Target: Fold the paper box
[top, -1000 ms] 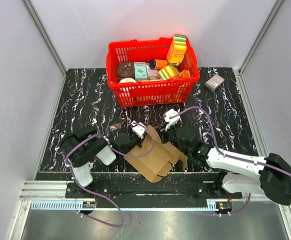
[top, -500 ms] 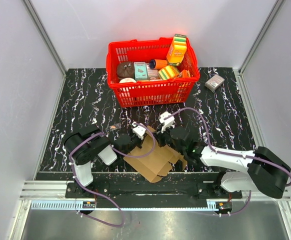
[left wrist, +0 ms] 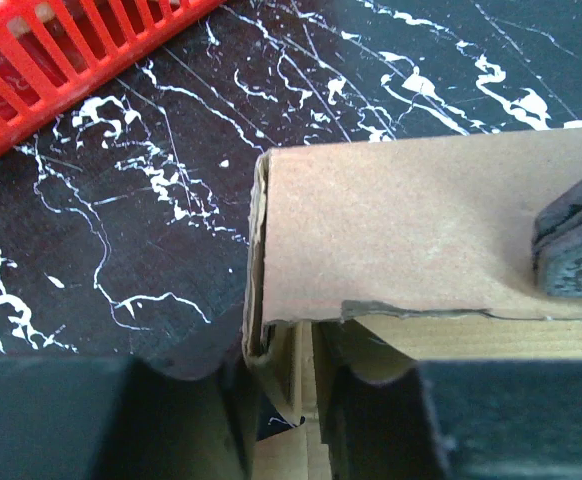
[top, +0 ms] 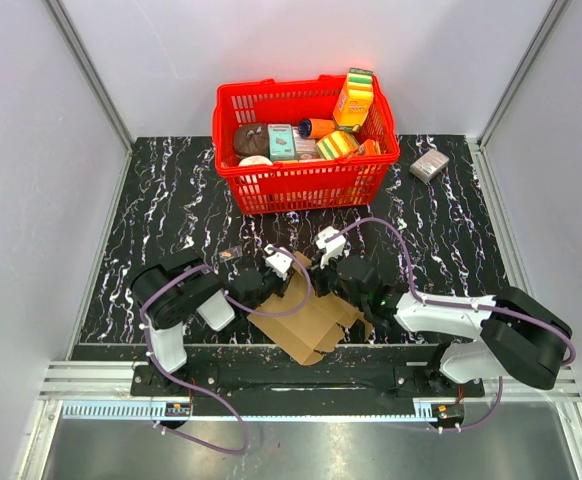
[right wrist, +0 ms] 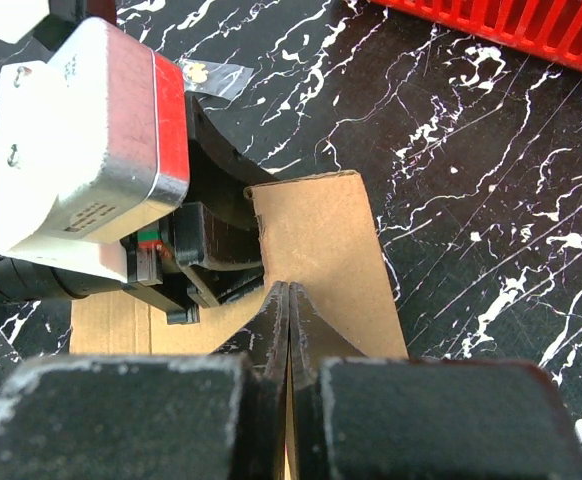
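Edge of paper box [top: 311, 320] inside left tool [left wrist: 286, 385], grip unclear; right tool [right wrist: 288, 296] closed, touching flap.

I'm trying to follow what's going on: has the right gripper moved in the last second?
Yes. Judged against the fixed red basket, the right gripper has shifted left, toward the left gripper, over the paper box.

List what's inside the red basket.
In the red basket: an orange-yellow carton, a teal box, a brown round item, striped packets. Anything beneath them is covered.
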`<state>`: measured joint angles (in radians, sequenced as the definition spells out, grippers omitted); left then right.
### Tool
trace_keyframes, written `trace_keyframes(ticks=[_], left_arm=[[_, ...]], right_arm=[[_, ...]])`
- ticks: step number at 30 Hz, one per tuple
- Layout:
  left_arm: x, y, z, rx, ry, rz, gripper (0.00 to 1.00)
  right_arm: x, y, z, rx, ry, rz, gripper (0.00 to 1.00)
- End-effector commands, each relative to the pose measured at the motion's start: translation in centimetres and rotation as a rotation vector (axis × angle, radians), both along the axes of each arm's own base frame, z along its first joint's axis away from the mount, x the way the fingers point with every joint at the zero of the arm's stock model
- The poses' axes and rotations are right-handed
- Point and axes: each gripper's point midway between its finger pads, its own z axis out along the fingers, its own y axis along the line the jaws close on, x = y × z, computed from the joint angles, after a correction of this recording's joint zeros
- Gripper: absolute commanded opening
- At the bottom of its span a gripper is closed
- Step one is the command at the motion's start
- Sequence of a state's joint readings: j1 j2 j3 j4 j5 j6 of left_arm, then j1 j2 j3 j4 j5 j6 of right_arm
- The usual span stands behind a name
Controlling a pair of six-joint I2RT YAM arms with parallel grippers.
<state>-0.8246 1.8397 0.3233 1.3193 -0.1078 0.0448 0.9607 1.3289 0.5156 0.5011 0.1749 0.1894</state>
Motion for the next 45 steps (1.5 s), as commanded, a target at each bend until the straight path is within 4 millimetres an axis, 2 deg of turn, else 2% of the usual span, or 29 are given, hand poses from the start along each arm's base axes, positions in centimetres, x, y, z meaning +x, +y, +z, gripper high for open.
trace_keyframes(ticks=[1, 4, 13, 18, 23, 30, 36, 45], left_arm=[[1.3, -1.1, 7.9, -0.236, -0.232, 0.02, 0.33], [1.3, -1.1, 7.9, -0.237, -0.231, 0.022, 0.47], [1.0, -1.1, 8.4, -0.245, -0.24, 0.022, 0.44], [0.3, -0.5, 9.0, -0.256, -0.243, 0.016, 0.48], [0.3, -0.2, 9.0, -0.259, -0.238, 0.027, 0.38], [0.4, -0.6, 9.8, -0.29, -0.242, 0.029, 0.43], [0.8, -0.8, 10.8, -0.306, -0.263, 0.033, 0.42], [1.5, -1.2, 11.4, -0.307, -0.29, 0.046, 0.27]], right_arm=[[0.5, 0.0, -0.1, 0.023, 0.001, -0.022, 0.0], [0.5, 0.0, -0.1, 0.024, 0.0, -0.022, 0.0], [0.6, -0.3, -0.1, 0.024, -0.003, -0.036, 0.0], [0.6, -0.4, 0.1, 0.027, -0.006, -0.039, 0.0], [0.6, -0.5, 0.0, 0.026, -0.006, -0.04, 0.0], [0.5, -0.5, 0.0, 0.021, -0.006, -0.038, 0.0], [0.4, -0.5, -0.1, 0.019, -0.003, -0.035, 0.0], [0.5, -0.4, 0.0, 0.019, -0.003, -0.03, 0.0]])
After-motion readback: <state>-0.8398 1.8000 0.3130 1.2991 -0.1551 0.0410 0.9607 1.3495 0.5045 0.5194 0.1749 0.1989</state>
